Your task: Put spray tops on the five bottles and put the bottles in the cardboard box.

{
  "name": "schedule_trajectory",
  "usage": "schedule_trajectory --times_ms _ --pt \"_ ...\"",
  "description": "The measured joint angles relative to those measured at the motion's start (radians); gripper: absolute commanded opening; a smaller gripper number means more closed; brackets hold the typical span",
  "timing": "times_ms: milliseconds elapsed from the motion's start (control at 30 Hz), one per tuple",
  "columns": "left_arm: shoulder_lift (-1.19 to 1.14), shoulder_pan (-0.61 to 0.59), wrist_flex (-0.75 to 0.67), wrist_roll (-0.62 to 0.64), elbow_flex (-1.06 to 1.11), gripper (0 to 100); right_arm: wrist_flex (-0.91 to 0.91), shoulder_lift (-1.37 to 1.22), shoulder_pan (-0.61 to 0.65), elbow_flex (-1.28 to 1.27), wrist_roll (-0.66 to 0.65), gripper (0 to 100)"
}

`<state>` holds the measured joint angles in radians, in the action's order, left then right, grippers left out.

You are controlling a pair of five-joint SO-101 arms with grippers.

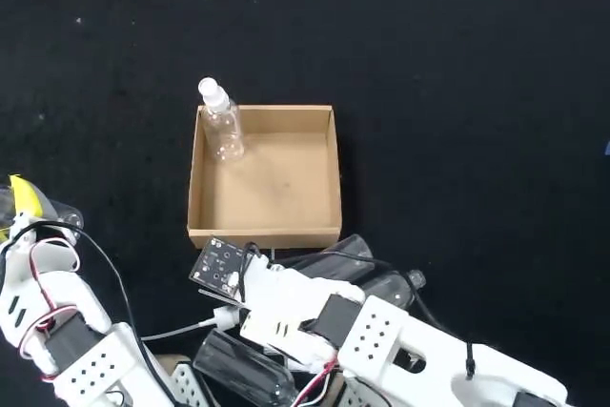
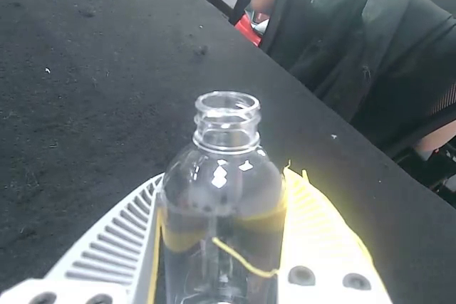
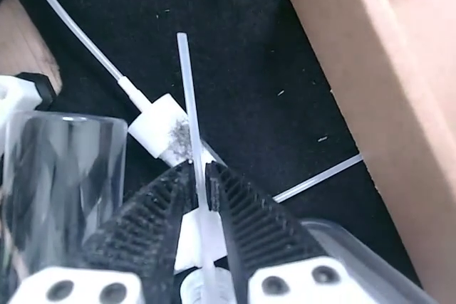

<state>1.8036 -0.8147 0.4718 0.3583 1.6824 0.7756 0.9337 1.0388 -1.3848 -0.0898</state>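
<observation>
High view showed the cardboard box [image 1: 264, 233] open on the black table [image 1: 477, 92]. One capped bottle [image 1: 225, 131] leaned in its far corner on the left arm's side, with the white cap [image 1: 212, 92] poking above the wall.

Left wrist view showed the left gripper [image 2: 224, 174] closed around a clear open bottle [image 2: 222, 204]. Its white and yellow fingers [image 2: 121, 240] pressed on both sides of the body, and the bare neck pointed away from the camera. From above, this bottle sat well apart from the box, off to the left arm's side.

Right wrist view showed the right gripper [image 3: 202, 167] just outside the box's near wall. Its black jaws were all but shut, pinching the thin tube [image 3: 187, 90] of a spray top. A loose spray top [image 3: 165, 135] lay on the table just beyond the fingertips, touching that tube, with its own tube trailing away. An empty bottle [image 3: 64, 176] was just beside the jaws. More clear spare bottles [image 1: 246, 369] lay on the table under the right arm.
</observation>
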Motion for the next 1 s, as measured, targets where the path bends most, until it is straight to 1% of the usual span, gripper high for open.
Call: schedule_trajectory --times_ms 200,300,367,533,1000 --pt "0.0 0.0 0.0 0.0 0.0 3 0.028 -0.002 0.0 0.049 -0.003 2.5" --pt "0.0 0.0 0.0 0.0 0.0 3 0.032 -0.002 0.0 0.049 -0.003 10.7" --pt "0.0 0.0 0.0 0.0 0.0 3 0.034 -0.002 0.0 0.049 -0.003 13.6" --pt "0.0 0.0 0.0 0.0 0.0 3 0.034 -0.002 0.0 0.049 0.0 9.8" --pt "0.0 0.0 0.0 0.0 0.0 3 0.034 -0.002 0.0 0.049 0.0 9.8"
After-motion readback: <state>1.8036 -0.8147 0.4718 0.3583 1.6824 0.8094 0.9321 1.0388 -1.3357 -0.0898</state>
